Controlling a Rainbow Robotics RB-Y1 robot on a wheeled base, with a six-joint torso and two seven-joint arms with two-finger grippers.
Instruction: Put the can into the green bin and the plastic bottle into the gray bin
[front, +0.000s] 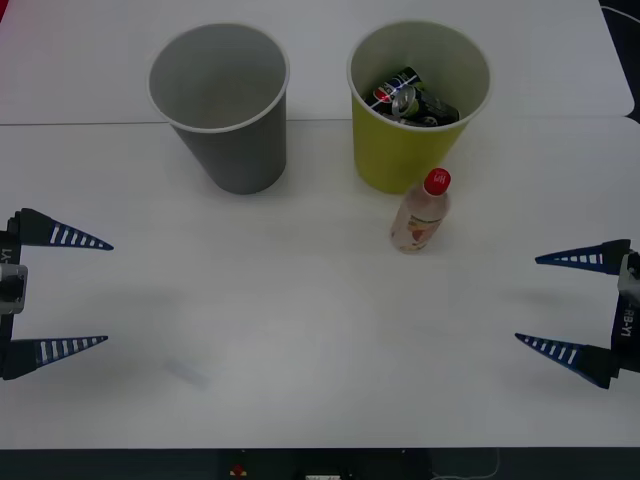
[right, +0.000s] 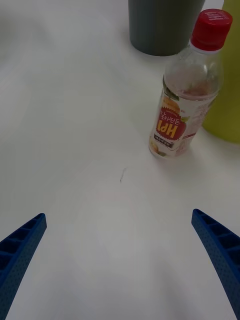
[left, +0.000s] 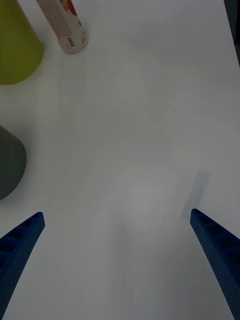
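The plastic bottle (front: 421, 212) is stood upright just before the green bin (front: 415, 110), in which a can (front: 412, 98) is held. The gray bin (front: 222, 105) is set beside it, toward the table's (front: 300, 320) far edge. Both pincers, left (front: 88, 292) and right (front: 535, 298), are held spread near the side edges.

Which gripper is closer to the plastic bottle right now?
Right. The right gripper sits open at the table's right edge, with the plastic bottle standing ahead and inward of it. The left gripper, also open, is at the far left edge, much farther off.
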